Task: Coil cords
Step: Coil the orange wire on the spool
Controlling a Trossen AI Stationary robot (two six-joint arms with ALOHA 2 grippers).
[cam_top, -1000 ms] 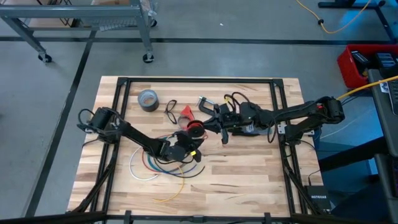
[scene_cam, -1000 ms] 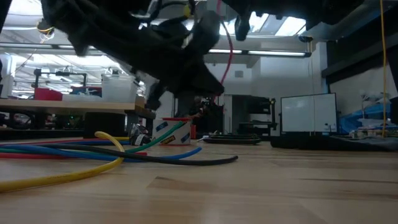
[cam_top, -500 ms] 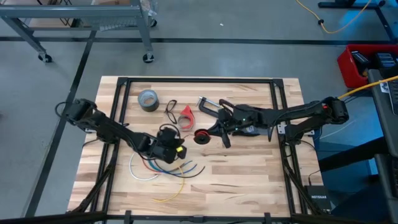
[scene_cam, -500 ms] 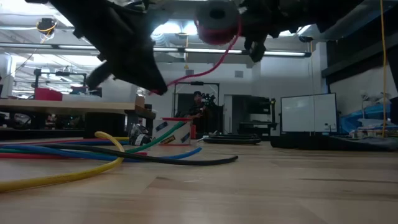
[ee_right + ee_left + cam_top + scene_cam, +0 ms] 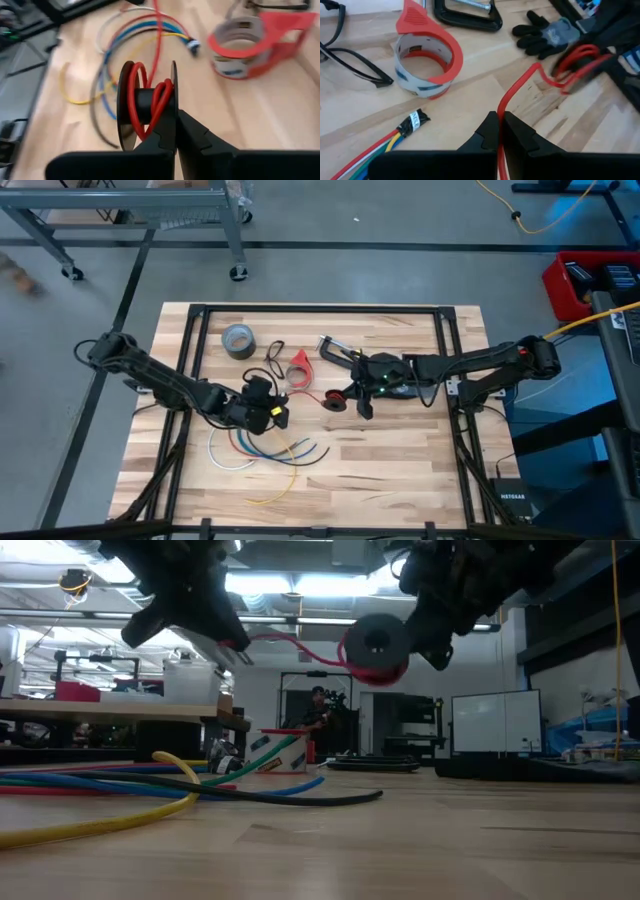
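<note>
Low view, nearest the lens: fanned bundle of coloured wires [image 5: 150, 785] lying on the wooden table [image 5: 420, 840], lower left of frame. Above it, upper left, the left gripper [image 5: 235, 640] pinches the red wire [image 5: 295, 640], fingers pressed together on it; the wire runs right to the black spool [image 5: 375, 645], held off the table at upper centre. Right gripper [image 5: 175, 131] clamps one spool flange, red turns wound on the core. High view: spool [image 5: 337, 396] sits mid-table, left gripper [image 5: 280, 412] just left of it, wire bundle below. Farther back: red tape dispenser [image 5: 299, 366], black clamp [image 5: 335, 347], grey tape roll [image 5: 237, 340] toward upper left.
</note>
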